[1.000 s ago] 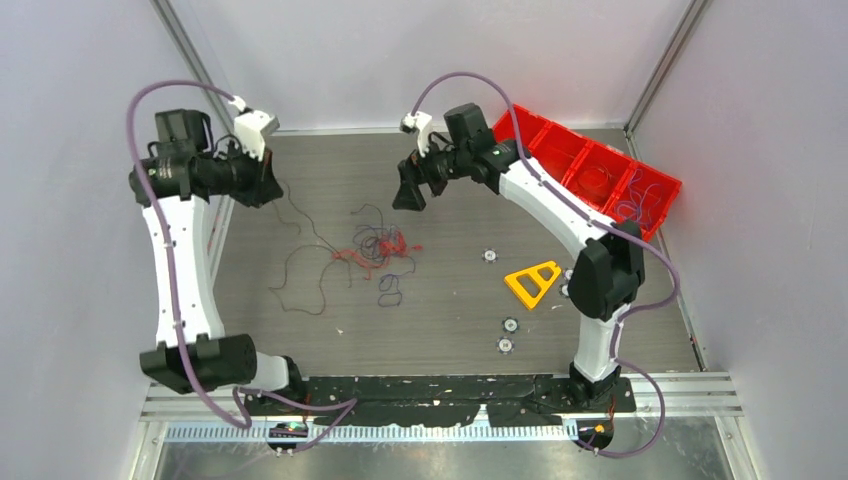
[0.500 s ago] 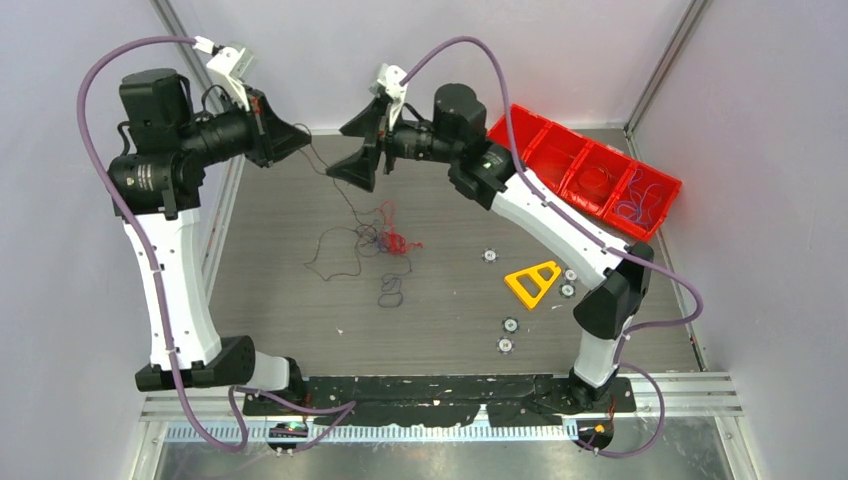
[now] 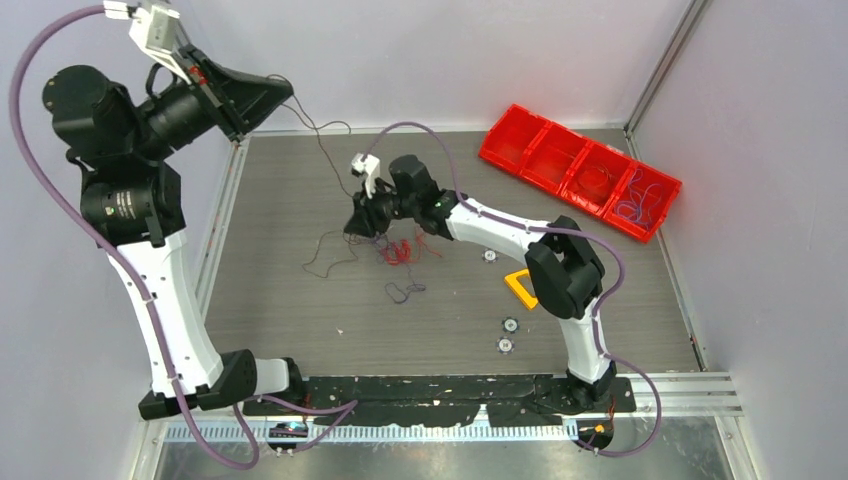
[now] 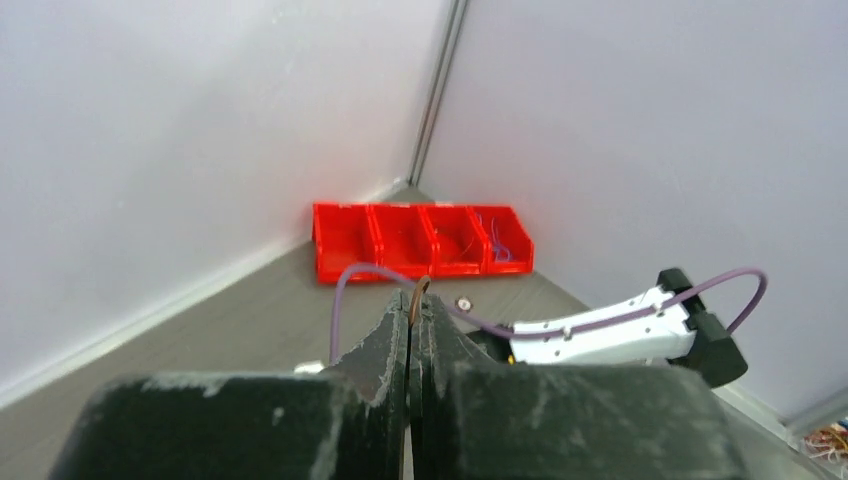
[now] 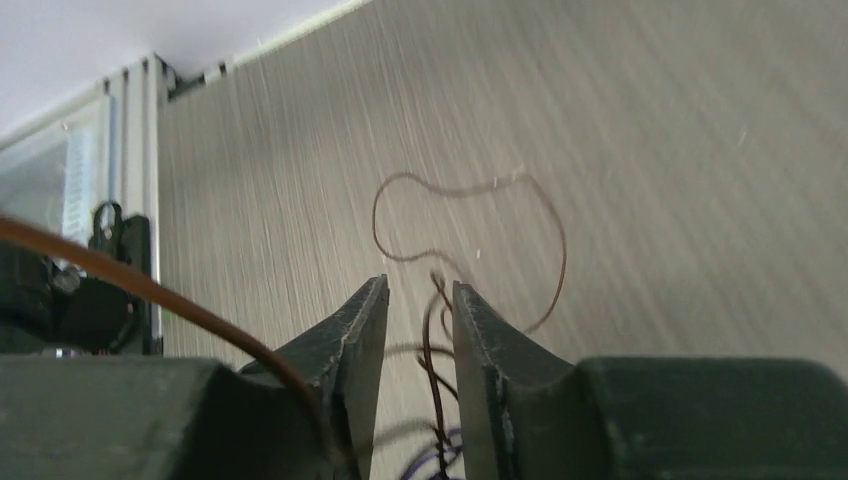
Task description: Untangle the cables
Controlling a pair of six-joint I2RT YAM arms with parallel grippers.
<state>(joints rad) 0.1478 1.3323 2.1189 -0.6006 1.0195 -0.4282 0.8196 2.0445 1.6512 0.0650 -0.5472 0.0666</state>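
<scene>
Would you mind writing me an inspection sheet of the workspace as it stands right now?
Surface: grey wood-grain tabletop.
Job's things: cables, a red, purple and dark clump mid-table; one dark brown wire runs up from it.
Clutter: yellow triangular piece; three small round discs; red four-compartment bin, loose wires in two compartments.
Grippers: left gripper raised, shut on the dark brown wire; right gripper low at the clump, jaws slightly apart around dark strands.
Cables: mauve hoses along both arms.
Surroundings: pale enclosure walls; nothing else seen.
</scene>
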